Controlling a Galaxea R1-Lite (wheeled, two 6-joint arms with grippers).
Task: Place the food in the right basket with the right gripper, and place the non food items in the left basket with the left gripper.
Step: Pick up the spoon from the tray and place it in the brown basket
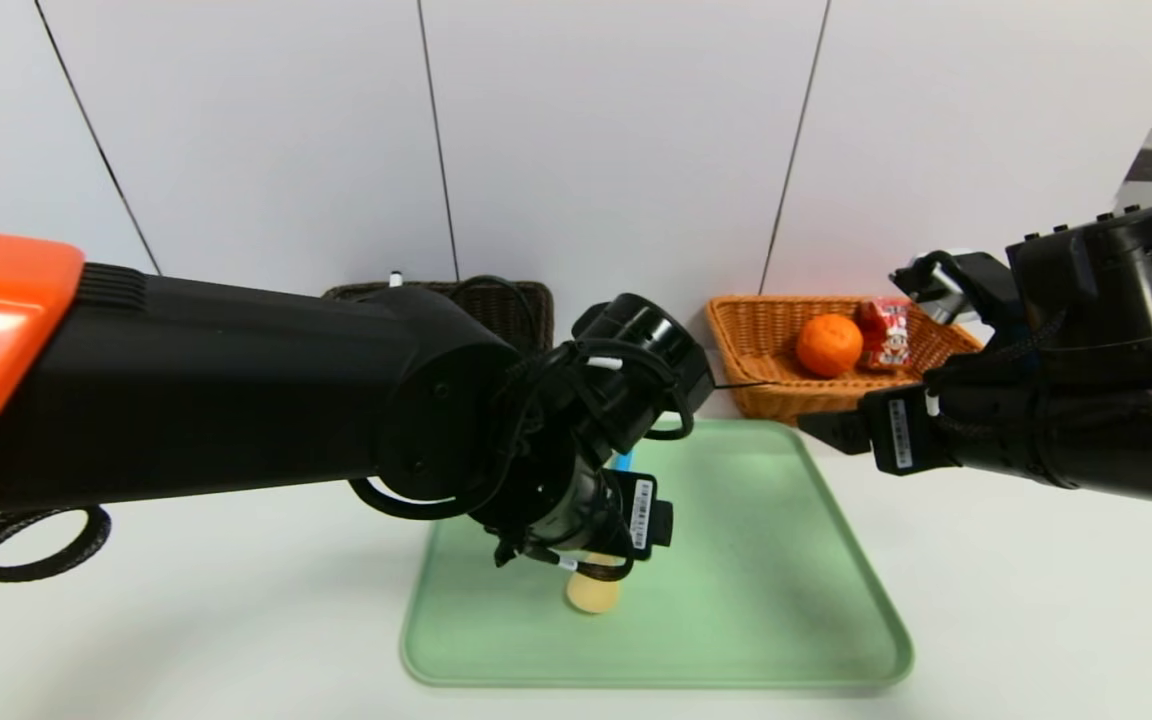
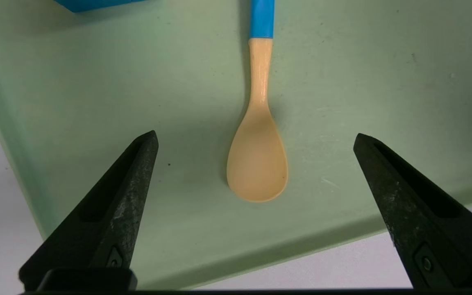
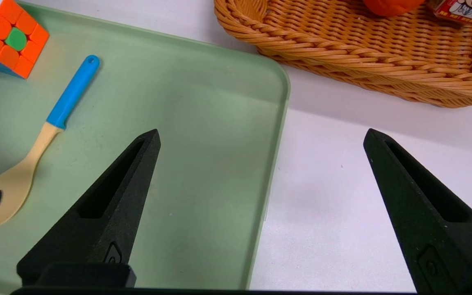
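The yellow spoon (image 2: 257, 168) with a blue handle lies flat on the green tray (image 2: 96, 102), bowl toward the tray's near edge. My left gripper (image 2: 255, 134) hovers open above it, one finger on each side of the bowl, apart from it. The multicoloured cube (image 3: 10, 37) sits on the tray beyond the spoon's handle. The orange fruit (image 1: 829, 344) and the red carton (image 1: 884, 333) rest in the orange-tan right basket (image 1: 756, 340). A white marker (image 1: 396, 277) pokes out of the dark left basket (image 1: 521, 305). My right gripper (image 3: 262, 131) hangs open and empty over the tray's right edge.
The green tray (image 1: 756, 600) lies on a white table with both baskets behind it against the wall. My left arm hides much of the dark basket and the cube in the head view.
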